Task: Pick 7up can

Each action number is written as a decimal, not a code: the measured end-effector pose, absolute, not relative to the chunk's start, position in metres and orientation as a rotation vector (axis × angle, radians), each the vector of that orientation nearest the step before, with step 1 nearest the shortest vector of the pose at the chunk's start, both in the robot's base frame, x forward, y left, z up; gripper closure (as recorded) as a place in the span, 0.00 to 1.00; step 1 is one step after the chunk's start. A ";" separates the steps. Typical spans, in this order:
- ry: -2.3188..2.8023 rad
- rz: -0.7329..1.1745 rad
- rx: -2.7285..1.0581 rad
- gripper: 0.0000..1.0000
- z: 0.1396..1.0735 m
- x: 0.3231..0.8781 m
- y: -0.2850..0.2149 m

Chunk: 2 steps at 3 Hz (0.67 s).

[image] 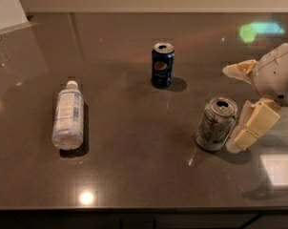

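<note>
The 7up can (pixel 214 127) stands upright on the dark countertop (pixel 134 166) at the right, silver-white with greenish markings and an opened silver top. My gripper (pixel 228 109) comes in from the right edge and is open. Its lower cream finger (pixel 251 125) is close against the can's right side. Its upper finger (pixel 239 69) is behind and above the can, apart from it. The can is not held.
A dark blue Pepsi can (pixel 162 65) stands upright at the middle back. A clear plastic water bottle (pixel 67 118) lies on its side at the left. The counter's front edge (pixel 134 208) runs along the bottom; a wall is at the back.
</note>
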State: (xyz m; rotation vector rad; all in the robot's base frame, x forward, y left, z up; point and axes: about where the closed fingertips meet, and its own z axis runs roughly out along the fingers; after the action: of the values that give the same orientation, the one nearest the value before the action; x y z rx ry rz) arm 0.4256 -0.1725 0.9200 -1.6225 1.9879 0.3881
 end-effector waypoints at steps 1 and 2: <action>1.975 0.402 -1.618 0.00 0.910 0.428 -0.168; 1.986 0.390 -1.608 0.00 0.904 0.431 -0.174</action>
State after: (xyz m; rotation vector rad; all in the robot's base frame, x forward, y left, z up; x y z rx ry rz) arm 0.4306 -0.1738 0.9043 -1.6080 1.9862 0.3901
